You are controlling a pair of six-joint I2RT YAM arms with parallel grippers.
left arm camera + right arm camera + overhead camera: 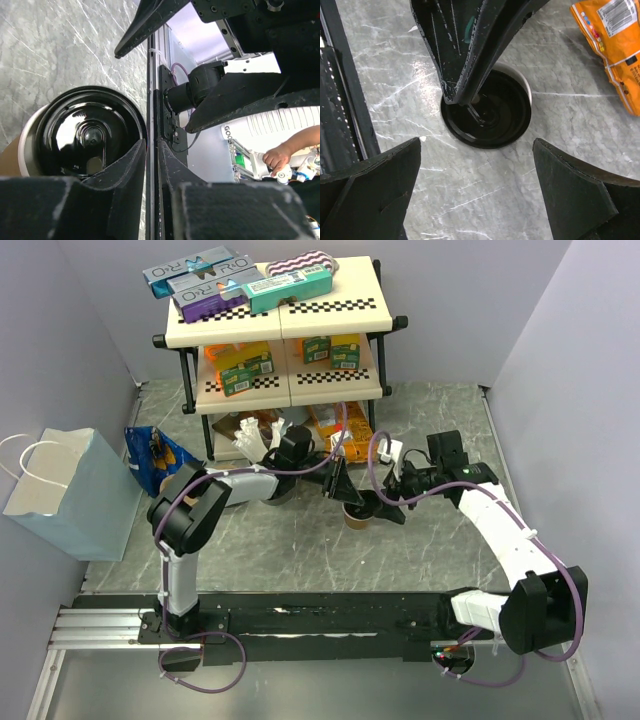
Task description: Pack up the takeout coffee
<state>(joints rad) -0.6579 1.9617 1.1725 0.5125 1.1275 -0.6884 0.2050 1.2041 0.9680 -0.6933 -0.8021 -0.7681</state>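
Note:
The takeout coffee (354, 518) stands upright on the marble table, a tan cup (10, 157) with its black lid (495, 120) sitting on top. My left gripper (151, 145) hangs at the lid's edge, its jaws nearly together with nothing between them. In the right wrist view its fingertips (462, 75) sit over the lid's left side. My right gripper (477, 150) hovers just short of the cup, open wide, and both its fingers (380, 180) are apart from the cup.
An orange snack bag (615, 50) lies past the cup. A two-tier shelf rack (285, 320) with boxes stands at the back. A pale blue paper bag (70, 495) and a dark blue snack bag (155, 460) sit at the left.

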